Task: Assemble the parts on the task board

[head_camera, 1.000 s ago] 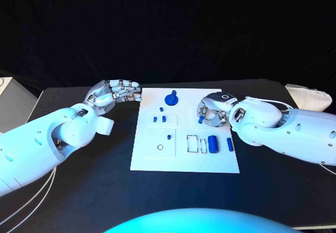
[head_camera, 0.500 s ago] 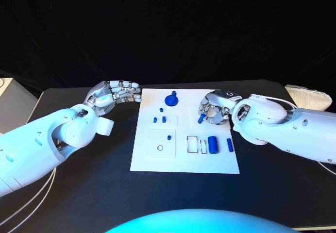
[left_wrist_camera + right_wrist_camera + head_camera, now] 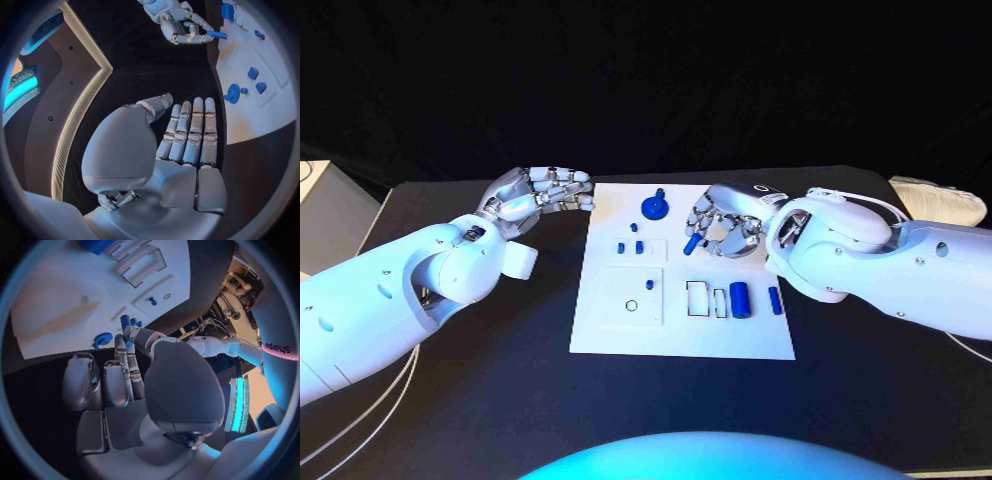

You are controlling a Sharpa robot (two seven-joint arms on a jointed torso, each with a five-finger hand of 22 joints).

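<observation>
In the head view the white task board (image 3: 682, 320) lies in the middle of the black table (image 3: 877, 400), wider than it is tall in the frame. The right hand (image 3: 721, 230) is over the board's upper right part and pinches a short blue peg (image 3: 694, 244) between thumb and fingertips, the peg tilted and clear of the board surface as far as can be told. The left wrist view shows that same grip from the far side: near the top of the circle the right hand (image 3: 178, 25) holds the blue peg (image 3: 215, 34) sticking out sideways over the board edge. In the right wrist view the peg (image 3: 127, 321) is only a small blue stub past the fingers (image 3: 119, 372), which lie close together.

The left hand (image 3: 538, 192) is at the upper left of the board, just off its edge over the table, holding nothing; the left wrist view shows its fingers (image 3: 190, 132) straight and side by side, thumb slightly out.

On the board, a blue knobbed disc (image 3: 653, 206) sits near the top edge, two small blue pieces (image 3: 630, 244) stand below it, and two blue cylinders (image 3: 738, 298) lie at the middle right beside open rectangular slots (image 3: 697, 296). A plate with an oval hole (image 3: 630, 303) lies at the middle left.
</observation>
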